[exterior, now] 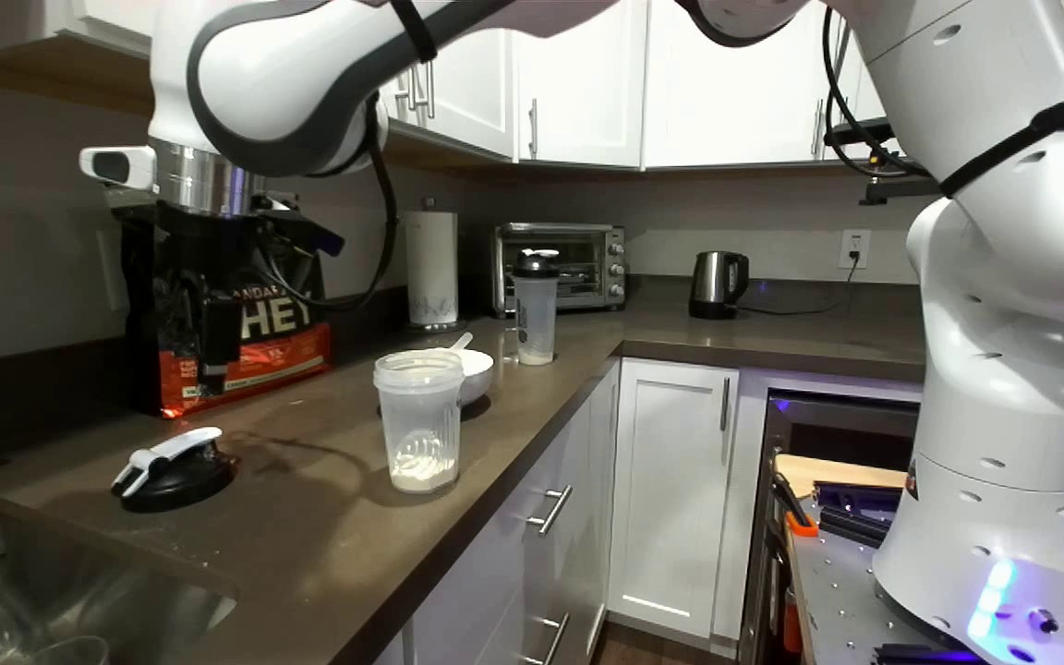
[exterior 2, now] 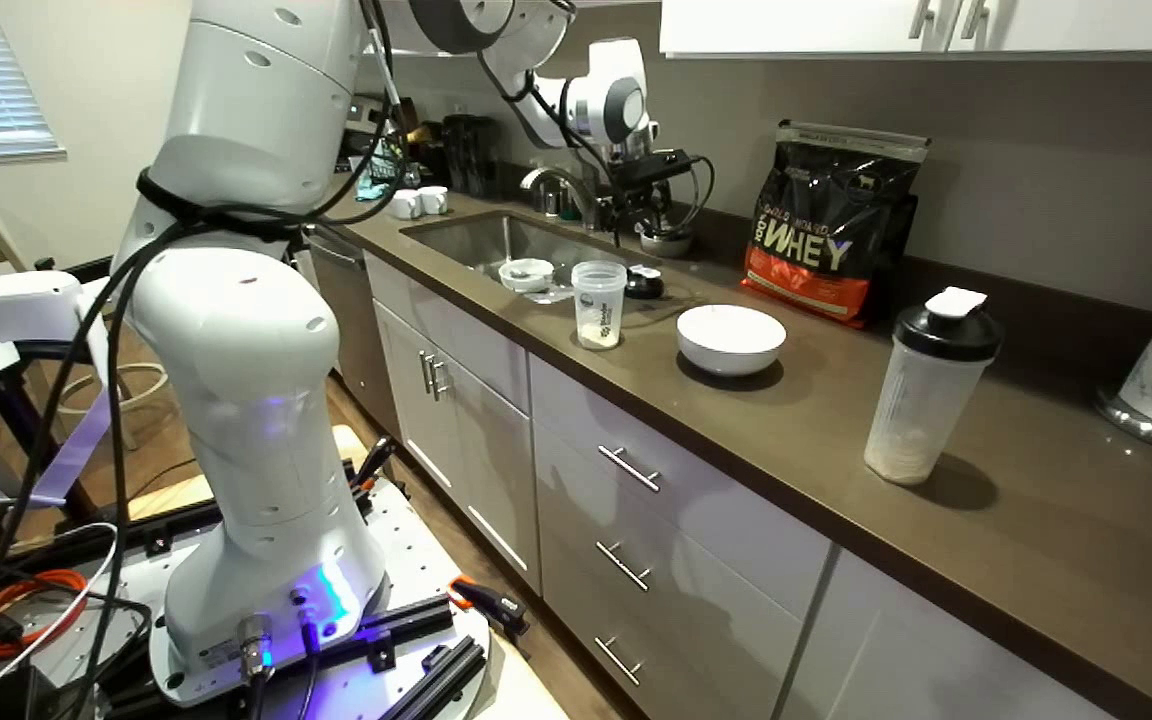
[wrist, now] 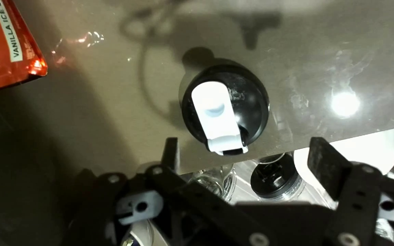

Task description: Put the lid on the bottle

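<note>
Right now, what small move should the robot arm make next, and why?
Probably ease the open gripper down toward the black lid, centring over it: the gripper hangs above the counter with its fingers spread, the lid sits there ungripped, and the nearby bottle stands uncovered.

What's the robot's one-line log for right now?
gripper: open, empty; black shaker lid: on counter, ungripped; uncapped shaker bottle: upright, white powder inside; capping: not done

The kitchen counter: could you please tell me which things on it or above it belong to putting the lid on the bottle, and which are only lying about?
Belong to the job:
black lid, lying loose
open bottle, no lid on it
gripper, open, holding nothing

Only lying about:
whey bag
white bowl
lidded shaker
paper-towel roll
toaster oven
kettle
</note>
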You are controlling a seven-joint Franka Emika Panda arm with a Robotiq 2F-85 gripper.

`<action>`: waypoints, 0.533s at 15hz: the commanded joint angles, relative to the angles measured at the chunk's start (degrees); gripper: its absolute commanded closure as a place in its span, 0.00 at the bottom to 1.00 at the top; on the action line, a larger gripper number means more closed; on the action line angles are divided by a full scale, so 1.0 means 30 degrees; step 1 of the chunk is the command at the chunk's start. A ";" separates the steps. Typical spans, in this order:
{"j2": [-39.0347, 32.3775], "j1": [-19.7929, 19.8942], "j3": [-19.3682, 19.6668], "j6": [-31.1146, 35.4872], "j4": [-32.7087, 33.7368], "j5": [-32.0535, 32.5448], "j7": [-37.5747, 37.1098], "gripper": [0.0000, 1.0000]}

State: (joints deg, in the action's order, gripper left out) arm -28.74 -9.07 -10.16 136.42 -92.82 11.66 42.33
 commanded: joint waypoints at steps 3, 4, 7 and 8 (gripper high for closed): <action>-0.1198 0.0348 -0.0386 -0.0993 0.1669 -0.0080 0.2048 0.11; -0.1325 0.0322 -0.0369 -0.1008 0.1765 -0.0062 0.2200 0.09; -0.1770 0.0260 -0.0380 -0.0807 0.2008 0.0000 0.2687 0.05; -0.1908 0.0242 -0.0383 -0.0828 0.2111 0.0007 0.2829 0.06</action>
State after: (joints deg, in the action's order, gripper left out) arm -32.58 -9.03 -10.34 134.95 -88.95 11.66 47.88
